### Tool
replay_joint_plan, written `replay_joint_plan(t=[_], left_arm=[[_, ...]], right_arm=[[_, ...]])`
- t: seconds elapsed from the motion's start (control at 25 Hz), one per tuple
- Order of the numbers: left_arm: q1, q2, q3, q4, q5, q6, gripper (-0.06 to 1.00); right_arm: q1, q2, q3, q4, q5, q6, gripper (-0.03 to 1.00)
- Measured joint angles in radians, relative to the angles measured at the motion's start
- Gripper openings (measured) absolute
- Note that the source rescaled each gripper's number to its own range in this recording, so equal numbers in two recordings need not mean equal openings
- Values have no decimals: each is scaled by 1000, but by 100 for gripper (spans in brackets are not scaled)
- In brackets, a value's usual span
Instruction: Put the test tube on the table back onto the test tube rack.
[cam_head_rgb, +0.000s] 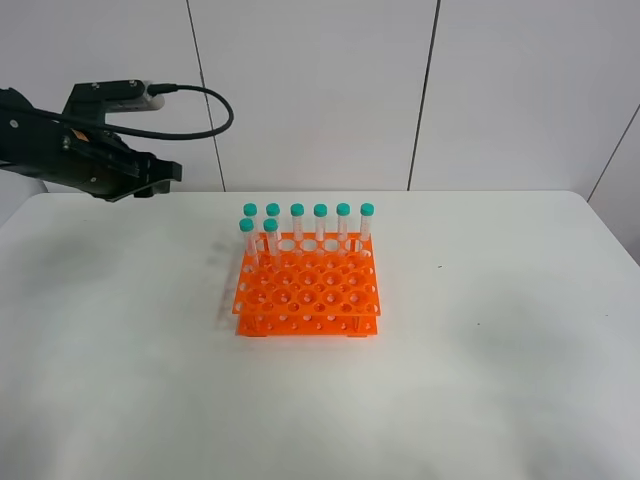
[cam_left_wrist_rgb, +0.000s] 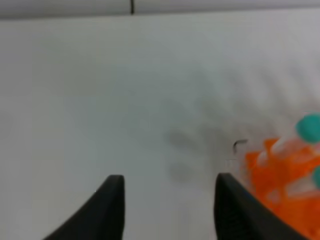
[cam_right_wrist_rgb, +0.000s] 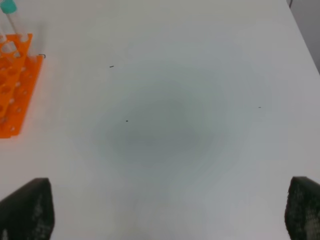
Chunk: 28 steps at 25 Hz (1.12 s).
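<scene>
The orange test tube rack (cam_head_rgb: 308, 290) stands in the middle of the white table (cam_head_rgb: 480, 330). Several teal-capped test tubes (cam_head_rgb: 320, 222) stand upright in it: a back row and two in the second row at its left end (cam_head_rgb: 270, 238). I see no test tube lying on the table. My left gripper (cam_head_rgb: 165, 172) hangs raised at the far left, away from the rack. In the left wrist view it (cam_left_wrist_rgb: 167, 200) is open and empty, with the rack (cam_left_wrist_rgb: 280, 175) at the edge. My right gripper (cam_right_wrist_rgb: 167, 210) is wide open and empty over bare table; the rack (cam_right_wrist_rgb: 15, 85) shows at the edge.
A white panelled wall (cam_head_rgb: 320, 90) rises behind the table. The left arm's cable (cam_head_rgb: 205, 110) loops above the table's back left. The right arm does not show in the exterior view.
</scene>
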<state>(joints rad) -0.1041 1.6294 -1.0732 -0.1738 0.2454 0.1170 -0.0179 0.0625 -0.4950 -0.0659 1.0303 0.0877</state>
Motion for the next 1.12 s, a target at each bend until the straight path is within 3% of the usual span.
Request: replay_joint_plan(t=[0.08,0.2,0.32,0.64,1.12], left_arm=[[23,-1,6,5,34,0,47],[39,-15,23,8,79,0,83],[41,-35,28,8,129,0,96],[41,-137,29,33,256,1,100],[41,-497,78,34,455,1,100]], right_arm=[[0,0,0,0,0,0,100],[0,0,0,0,0,0,100],[0,0,0,0,0,0,100],[0,0,0,0,0,0,100],[0,0,0,0,0,0,100]])
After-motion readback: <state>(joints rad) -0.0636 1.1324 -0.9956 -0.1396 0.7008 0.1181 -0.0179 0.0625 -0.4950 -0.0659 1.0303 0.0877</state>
